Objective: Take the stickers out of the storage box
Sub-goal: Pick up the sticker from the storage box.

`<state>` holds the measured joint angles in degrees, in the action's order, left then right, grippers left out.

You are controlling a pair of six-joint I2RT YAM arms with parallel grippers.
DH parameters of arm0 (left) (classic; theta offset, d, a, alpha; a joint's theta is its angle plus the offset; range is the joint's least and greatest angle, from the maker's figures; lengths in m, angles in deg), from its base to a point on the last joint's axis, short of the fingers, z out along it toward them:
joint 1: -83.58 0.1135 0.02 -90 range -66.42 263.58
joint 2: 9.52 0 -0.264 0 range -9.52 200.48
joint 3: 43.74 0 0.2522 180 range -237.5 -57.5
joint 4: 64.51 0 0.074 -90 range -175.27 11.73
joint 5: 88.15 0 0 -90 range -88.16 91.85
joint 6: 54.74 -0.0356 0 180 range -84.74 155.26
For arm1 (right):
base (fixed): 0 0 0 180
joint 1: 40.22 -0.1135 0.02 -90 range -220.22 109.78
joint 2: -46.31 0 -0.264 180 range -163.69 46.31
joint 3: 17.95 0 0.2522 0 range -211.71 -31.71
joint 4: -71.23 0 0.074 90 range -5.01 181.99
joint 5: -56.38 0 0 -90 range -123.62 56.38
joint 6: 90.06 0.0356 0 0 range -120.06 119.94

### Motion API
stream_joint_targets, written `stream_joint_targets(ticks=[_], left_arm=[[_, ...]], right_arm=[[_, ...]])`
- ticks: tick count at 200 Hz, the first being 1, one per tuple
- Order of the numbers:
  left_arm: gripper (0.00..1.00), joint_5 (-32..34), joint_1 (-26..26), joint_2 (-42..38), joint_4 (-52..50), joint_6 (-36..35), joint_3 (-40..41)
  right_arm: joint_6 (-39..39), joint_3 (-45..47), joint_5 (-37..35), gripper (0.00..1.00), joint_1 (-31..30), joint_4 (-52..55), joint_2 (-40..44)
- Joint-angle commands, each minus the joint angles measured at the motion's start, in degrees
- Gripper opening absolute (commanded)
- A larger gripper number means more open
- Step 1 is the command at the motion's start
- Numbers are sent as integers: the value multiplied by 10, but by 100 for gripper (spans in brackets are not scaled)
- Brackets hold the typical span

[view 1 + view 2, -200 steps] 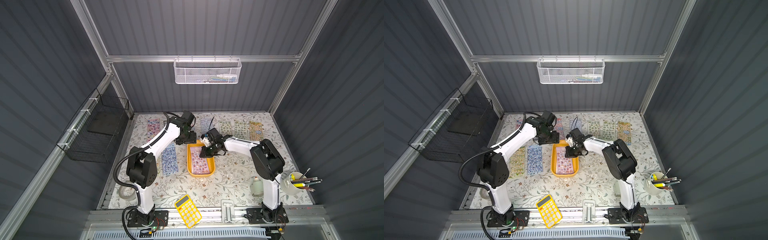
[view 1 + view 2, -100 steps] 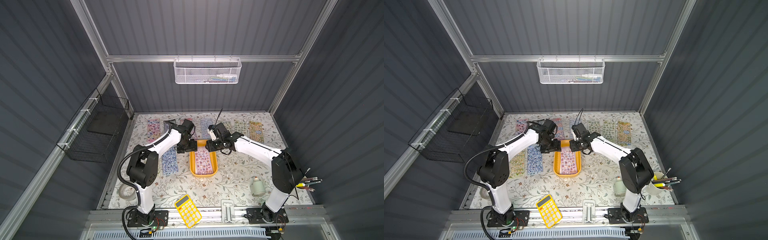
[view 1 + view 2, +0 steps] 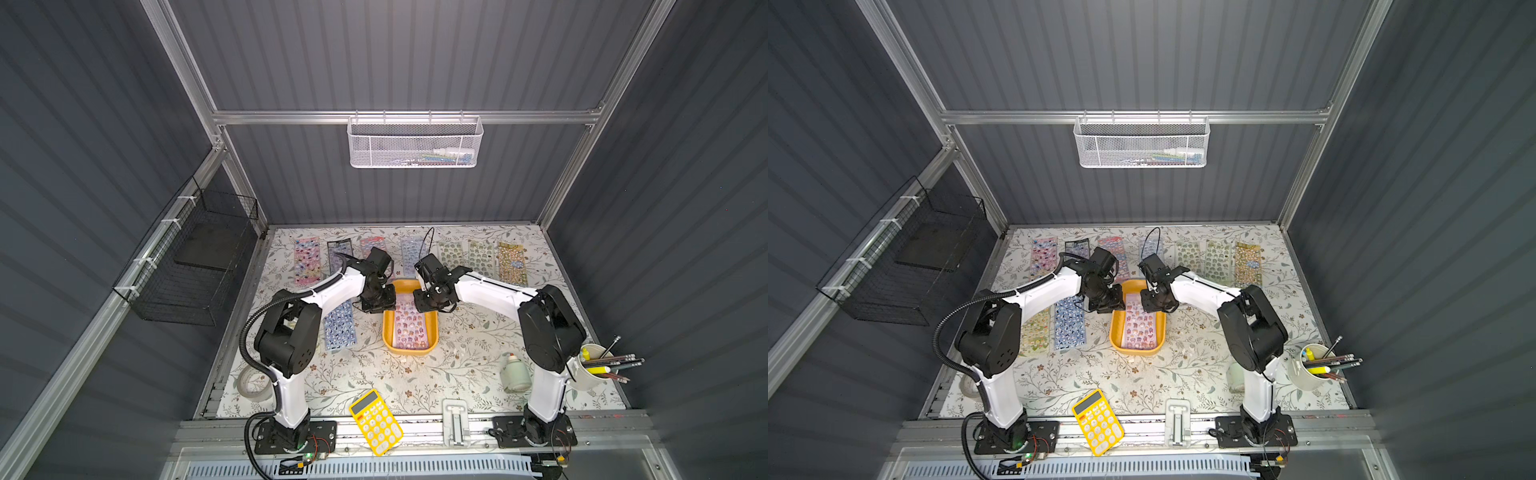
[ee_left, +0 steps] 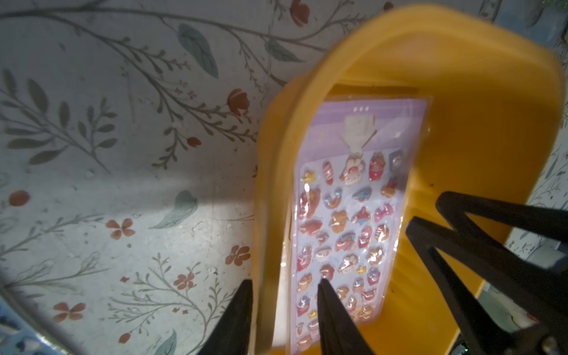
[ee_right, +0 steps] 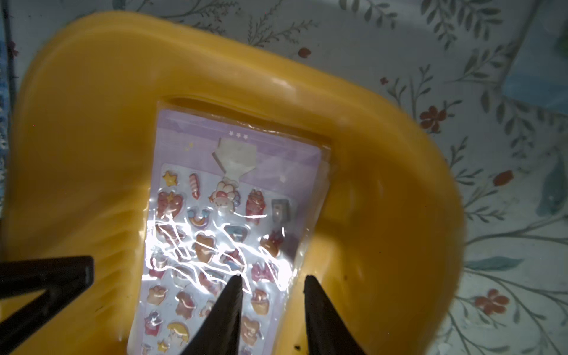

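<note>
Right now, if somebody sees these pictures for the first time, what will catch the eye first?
The mustard-yellow storage box in the middle of the table, a purple sticker sheet lying in it. The left gripper and the right gripper stand at its far end, and a row of sticker sheets lies along the back.

In both top views you lose the box's [image 3: 387, 332] far end and the jaws under the left end effector [image 3: 384, 308] and right end effector [image 3: 419, 305]. Blur smears the box rim in both wrist views, so you can't tell whether the left one pinches the wall. One end of the stickers [image 5: 227, 190] is cut off there; their count is unclear; the white basket [image 3: 415, 143] contents are too small
</note>
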<state>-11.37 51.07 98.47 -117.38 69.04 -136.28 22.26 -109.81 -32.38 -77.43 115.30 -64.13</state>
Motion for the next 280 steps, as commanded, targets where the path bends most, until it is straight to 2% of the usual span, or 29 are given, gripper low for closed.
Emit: stream_joint_targets(ticks=[1, 27, 62, 113, 118, 151, 162, 180, 198, 223, 232, 241, 261, 280], left_arm=[[37, -15, -7, -22, 21, 25, 14], [37, -14, -10, -26, 29, 36, 21], [37, -18, -13, -20, 35, 41, 22], [35, -26, -20, -9, 47, 45, 18], [35, -26, -20, -9, 47, 45, 18], [36, -27, -22, -7, 48, 45, 17], [43, -25, -23, -9, 46, 45, 14], [65, -16, -22, -17, 38, 40, 7], [79, 8, -22, -29, 19, 31, -1], [84, 51, -22, -36, -5, 18, -15], [82, 58, -22, -37, -8, 15, -15], [75, 60, -22, -35, -7, 12, -15], [49, 55, -22, -28, -4, 13, -41], [32, 53, -22, -26, 0, 14, -43]], right_arm=[[15, -28, -23, 38, -1, 38, -23], [35, -34, -22, 39, 4, 46, -41], [56, -31, 33, 36, 11, 26, -58], [80, -39, 174, 28, 9, -49, -85], [83, -39, 204, 27, 9, -58, -87], [90, -32, 248, 27, 9, -102, -91], [92, -26, 255, 27, 11, -109, -90], [95, -16, 263, 27, 15, -119, -90], [104, -1, 278, 27, 19, -140, -89], [110, 13, 288, 27, 25, -159, -87], [111, 16, 288, 27, 26, -162, -85], [111, 19, 287, 27, 26, -164, -84], [110, 19, 284, 27, 28, -163, -82], [109, 21, 280, 27, 28, -162, -80]])
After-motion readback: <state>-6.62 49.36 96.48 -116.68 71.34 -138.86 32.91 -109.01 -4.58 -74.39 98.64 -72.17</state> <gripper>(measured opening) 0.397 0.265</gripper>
